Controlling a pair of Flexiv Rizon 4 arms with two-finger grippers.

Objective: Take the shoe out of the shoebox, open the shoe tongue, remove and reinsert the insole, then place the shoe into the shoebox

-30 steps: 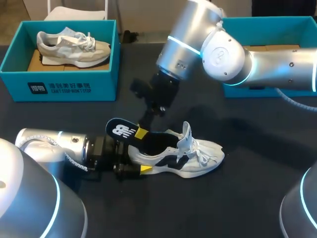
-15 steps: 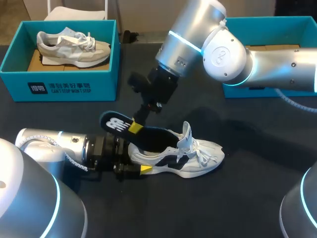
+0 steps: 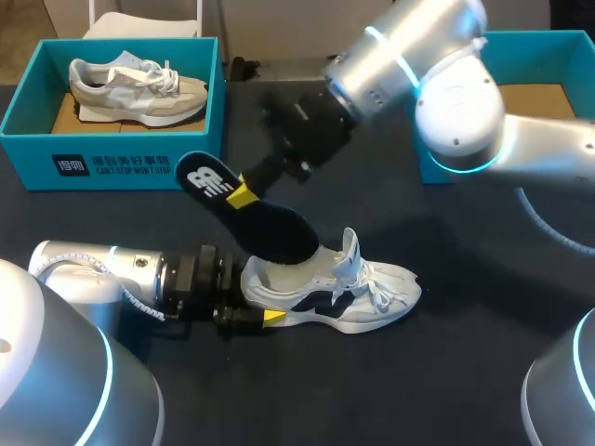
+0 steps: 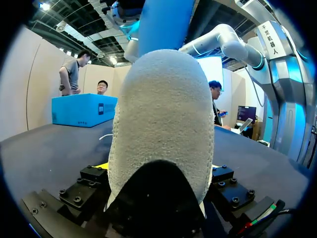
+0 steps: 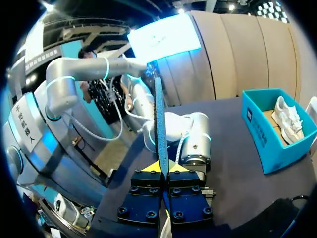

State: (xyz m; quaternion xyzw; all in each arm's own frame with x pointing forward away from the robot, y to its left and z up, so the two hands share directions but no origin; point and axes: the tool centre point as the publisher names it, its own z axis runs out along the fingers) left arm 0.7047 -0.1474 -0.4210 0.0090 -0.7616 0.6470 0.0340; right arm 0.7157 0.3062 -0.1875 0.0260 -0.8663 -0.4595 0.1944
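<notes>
My left tool [image 3: 249, 299] clamps the heel of the shoe [image 3: 358, 299], which lies on the tabletop [image 3: 446, 372] with its toe toward 3 o'clock. My right tool [image 3: 244, 193] pinches the insole [image 3: 265, 223], which slants toward 10 o'clock above the shoe's opening.

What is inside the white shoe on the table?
One end of the black insole hangs above the shoe opening; the right gripper pinches its raised end. The interior beneath is bare.
</notes>
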